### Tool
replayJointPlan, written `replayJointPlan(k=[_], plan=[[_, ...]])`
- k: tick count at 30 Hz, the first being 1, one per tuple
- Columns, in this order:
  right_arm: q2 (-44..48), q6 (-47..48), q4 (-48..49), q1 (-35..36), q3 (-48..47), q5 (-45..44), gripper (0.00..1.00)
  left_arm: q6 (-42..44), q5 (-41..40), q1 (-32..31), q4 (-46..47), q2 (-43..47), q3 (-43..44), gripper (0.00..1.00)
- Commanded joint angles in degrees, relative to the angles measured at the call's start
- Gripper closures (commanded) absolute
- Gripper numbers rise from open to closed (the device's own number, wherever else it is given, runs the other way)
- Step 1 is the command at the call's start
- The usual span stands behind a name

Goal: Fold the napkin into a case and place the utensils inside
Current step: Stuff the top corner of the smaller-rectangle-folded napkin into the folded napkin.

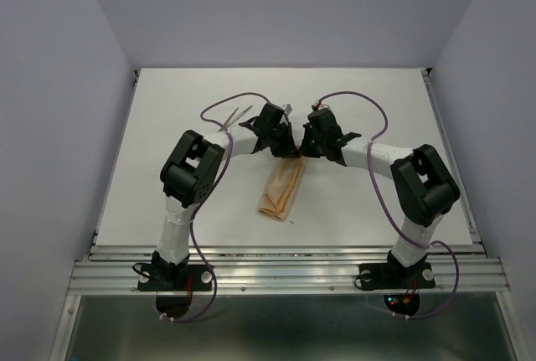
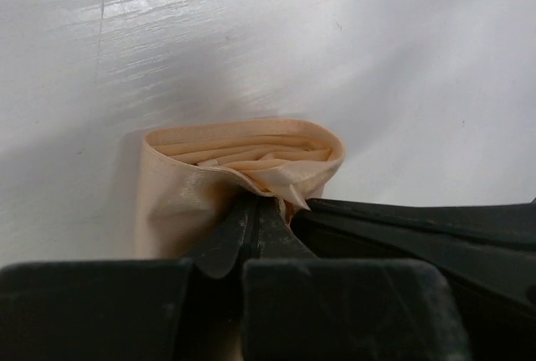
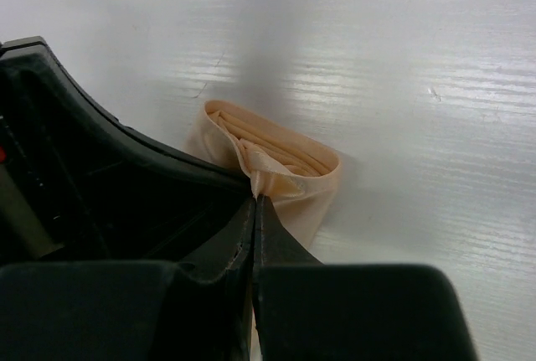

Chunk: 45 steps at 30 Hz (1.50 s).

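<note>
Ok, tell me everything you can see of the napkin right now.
The napkin is peach-orange, faintly shiny cloth, folded into a narrow oblong pouch lying slantwise on the white table between the arms. Its far end gapes open, showing layered folds inside and no cutlery. The left jaws and right jaws, both shut, pinch that mouth's rim.

One case [image 1: 282, 193], two thin utensils [image 1: 240, 116], one table [image 1: 377, 110], one left end effector [image 2: 255, 210], one right end effector [image 3: 254, 203].

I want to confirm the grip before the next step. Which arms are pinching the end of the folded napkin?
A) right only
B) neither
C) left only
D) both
D: the left gripper and the right gripper each have their jaws shut on the napkin.
</note>
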State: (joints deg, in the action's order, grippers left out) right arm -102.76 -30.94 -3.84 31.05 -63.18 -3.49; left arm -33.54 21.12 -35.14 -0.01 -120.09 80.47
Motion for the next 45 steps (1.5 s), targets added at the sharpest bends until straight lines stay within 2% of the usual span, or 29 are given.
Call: replayJointPlan(k=[1, 19, 25, 35, 45], plan=[[1.9, -0.4, 2.5, -0.3, -1.0, 1.6, 0.99, -2.1, 1.1, -0.3, 3.3, -1.2, 2.8, 1.00], [1.3, 0.2, 2.4, -0.3, -0.5, 3.9, 0.99, -3.0, 0.1, -1.2, 3.6, -4.3, 2.8, 1.00], [0.0, -1.3, 1.8, -0.3, -0.5, -0.7, 0.99, -2.1, 0.3, -1.2, 2.0, -0.1, 1.6, 1.00], [-1.3, -1.4, 0.4, -0.3, -2.7, -1.5, 0.99, 0.9, -0.1, -0.9, -1.7, 8.1, -1.3, 1.00], [-0.8, -1.1, 0.5, -0.3, -2.8, -1.0, 0.99, 2.1, -1.3, 2.6, -2.2, 7.6, 0.3, 1.00]])
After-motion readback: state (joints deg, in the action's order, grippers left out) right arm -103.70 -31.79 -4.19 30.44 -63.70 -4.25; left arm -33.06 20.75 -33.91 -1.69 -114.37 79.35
